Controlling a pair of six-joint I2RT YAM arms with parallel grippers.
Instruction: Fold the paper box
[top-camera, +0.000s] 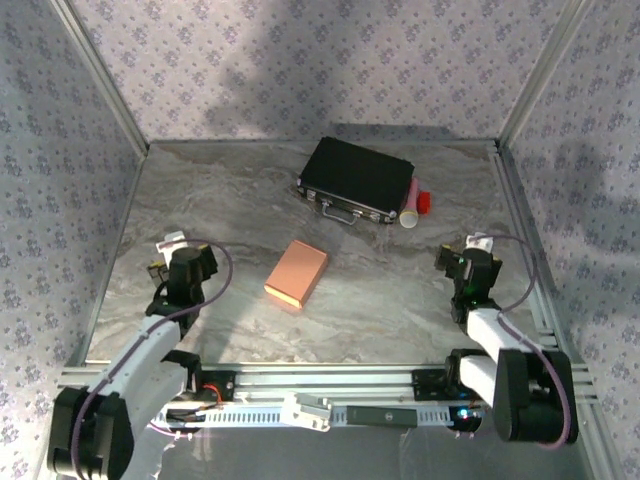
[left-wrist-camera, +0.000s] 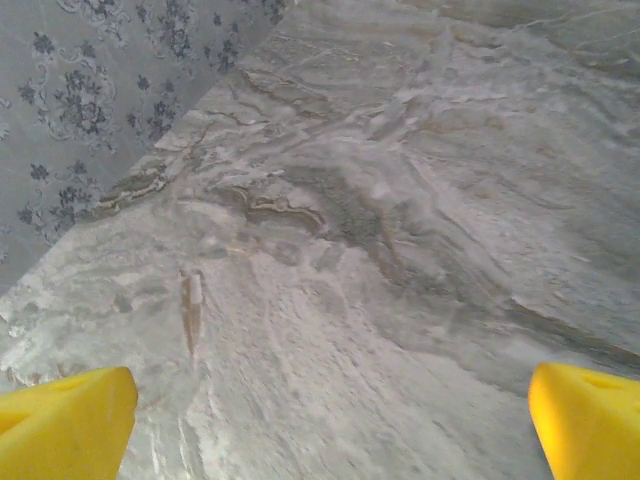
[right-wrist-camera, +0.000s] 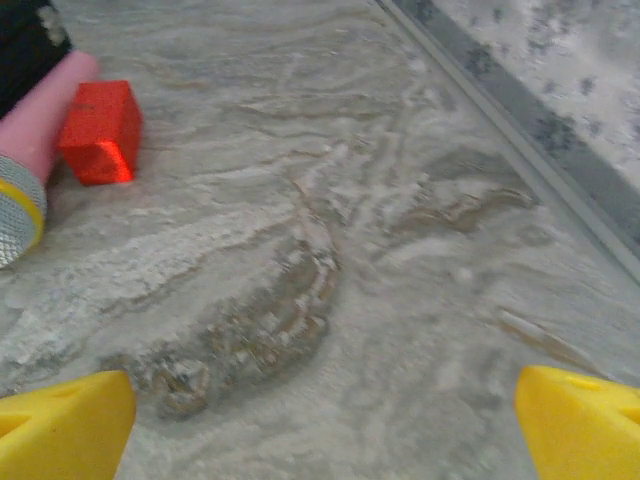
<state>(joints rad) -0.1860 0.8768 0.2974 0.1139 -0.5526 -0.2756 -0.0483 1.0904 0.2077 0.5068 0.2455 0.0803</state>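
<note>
The paper box (top-camera: 297, 273) is a small salmon-pink closed rectangular box lying flat on the marble table, between the two arms and a little left of centre. My left gripper (top-camera: 166, 252) hangs to the box's left, apart from it, near the left wall. In the left wrist view its yellow fingertips (left-wrist-camera: 65, 425) stand wide apart over bare marble, so the left gripper (left-wrist-camera: 330, 425) is open and holds nothing. My right gripper (top-camera: 468, 250) is far to the box's right. Its yellow fingertips (right-wrist-camera: 65, 425) are also spread wide; the right gripper (right-wrist-camera: 325, 425) is open and empty.
A black hard case (top-camera: 356, 180) with metal latches lies at the back centre. Beside its right end lie a pink cylinder (top-camera: 410, 203) with a metal cap and a red block (top-camera: 424, 202), the red block (right-wrist-camera: 99, 131) also ahead-left of my right gripper. Patterned walls enclose the table.
</note>
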